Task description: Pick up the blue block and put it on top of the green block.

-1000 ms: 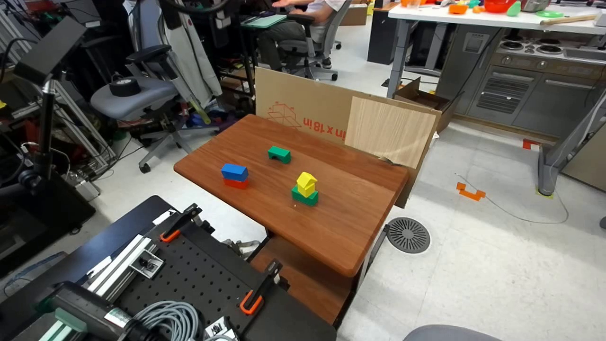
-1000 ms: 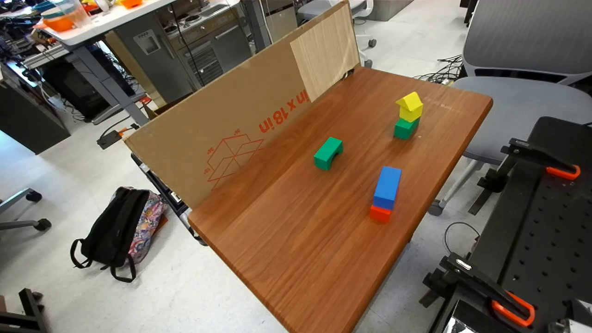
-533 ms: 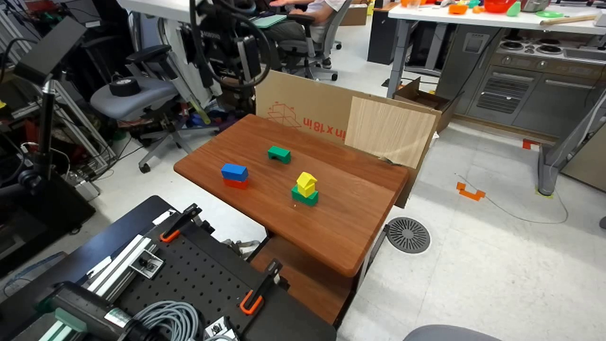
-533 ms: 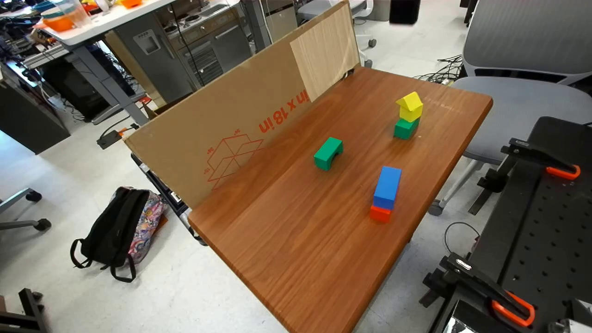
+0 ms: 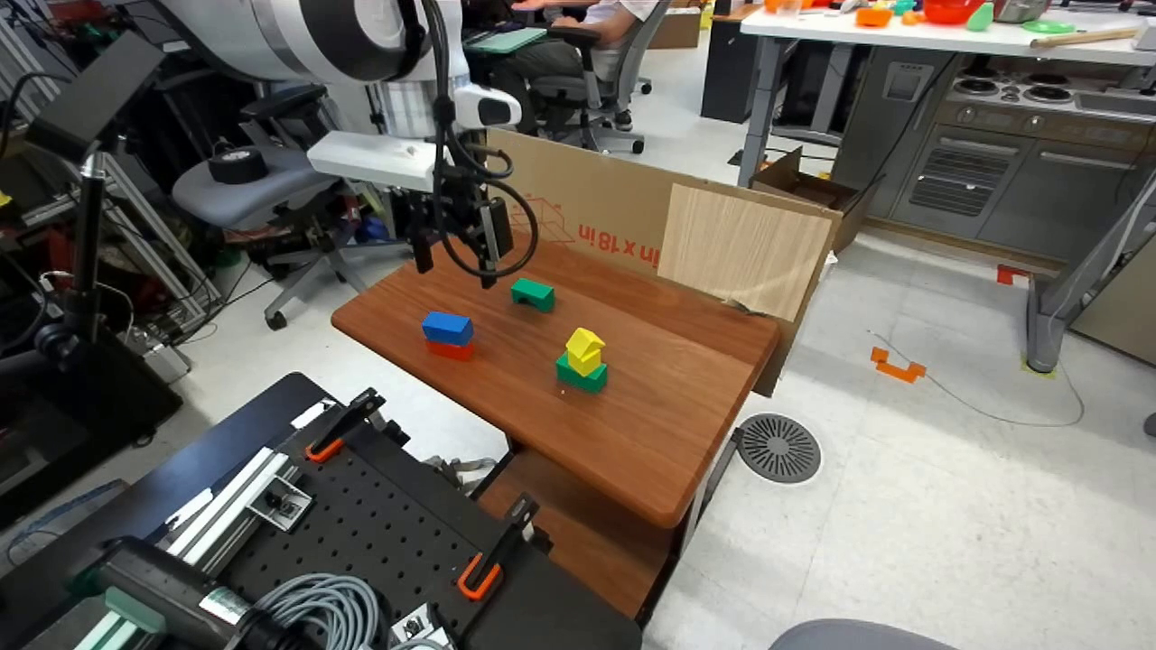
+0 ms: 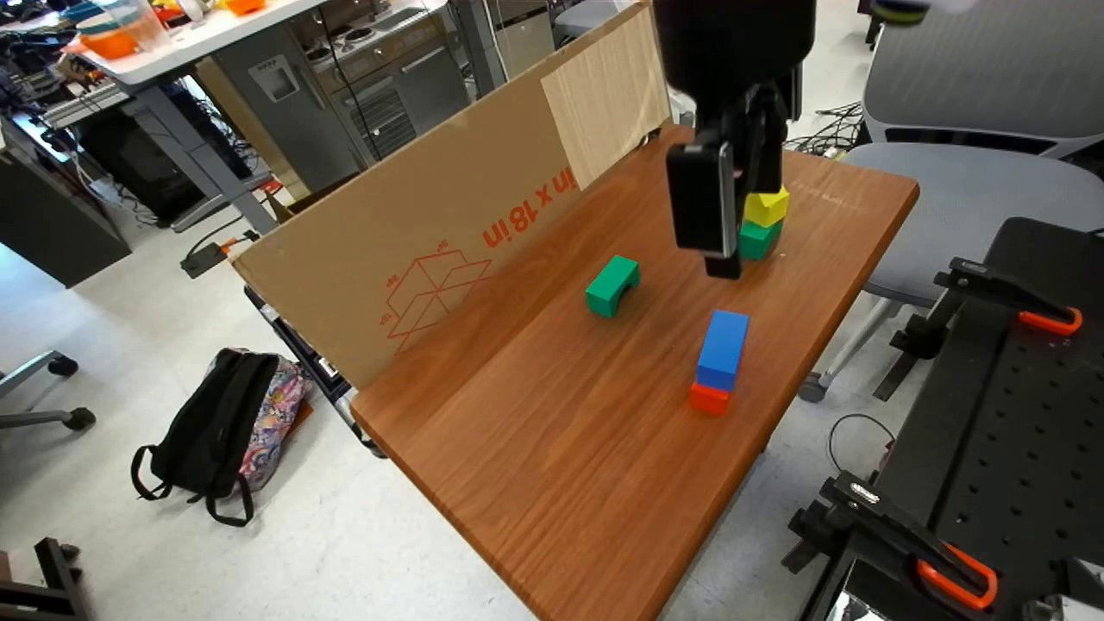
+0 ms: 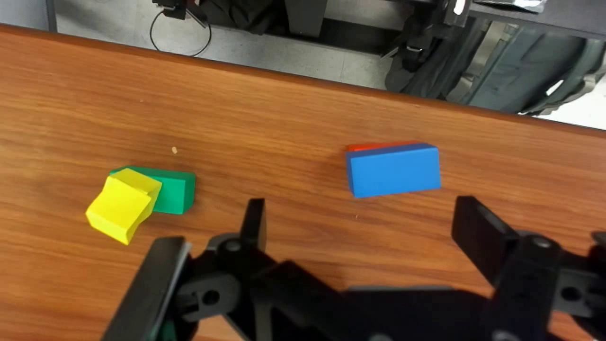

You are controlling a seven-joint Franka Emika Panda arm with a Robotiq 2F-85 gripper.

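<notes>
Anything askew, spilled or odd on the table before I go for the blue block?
Yes, slightly: the yellow blocks sit twisted on their green base, not square with it. A tiny pale speck lies nearby on the table, too small to identify. No spill or damage shows, and the blue block has no clear tilt.

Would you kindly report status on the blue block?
Hand open, empty. Blue block on red block, not yet on lone green block. Yellow blocks to one side, seemingly no obstacle.
</notes>
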